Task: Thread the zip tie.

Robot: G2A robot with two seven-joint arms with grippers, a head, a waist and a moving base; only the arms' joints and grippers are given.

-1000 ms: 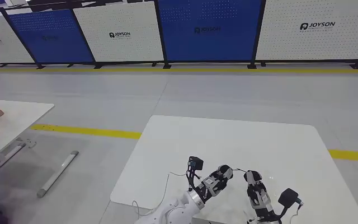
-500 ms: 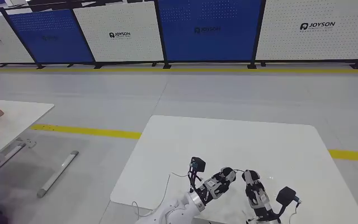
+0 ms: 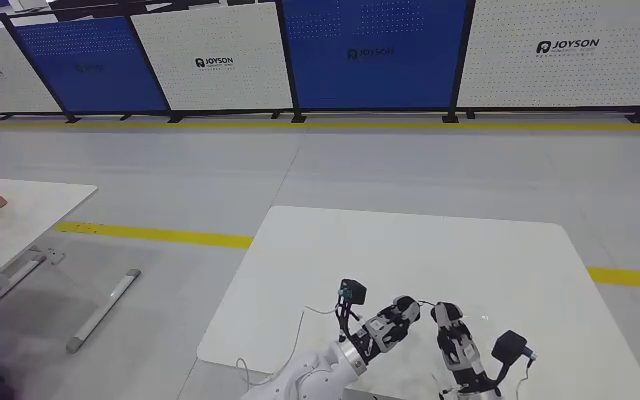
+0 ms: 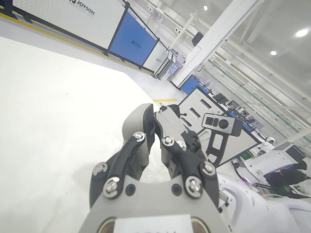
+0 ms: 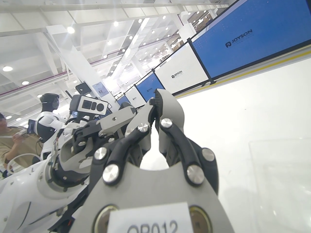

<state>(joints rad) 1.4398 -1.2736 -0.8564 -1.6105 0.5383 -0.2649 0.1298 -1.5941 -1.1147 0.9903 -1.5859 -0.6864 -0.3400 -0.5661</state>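
Both left pincer [image 4: 152,120] and right pincer [image 5: 155,113] clench one thin, dark zip tie [image 3: 426,303] between them.

grey floor [image 3: 300,170] crossed by a yellow line [image 3: 150,234]; a fence of blue panels [image 3: 375,55] and white perforated panels [image 3: 215,60] behind; white table [image 3: 420,250] in front, second table [image 3: 35,205] at left; round ceiling lights [image 5: 70,30] overhead.

We see a white table [image 3: 420,250] at the lower centre of the top view, standing on grey floor; a clear sheet [image 5: 279,166] lies flat on it.
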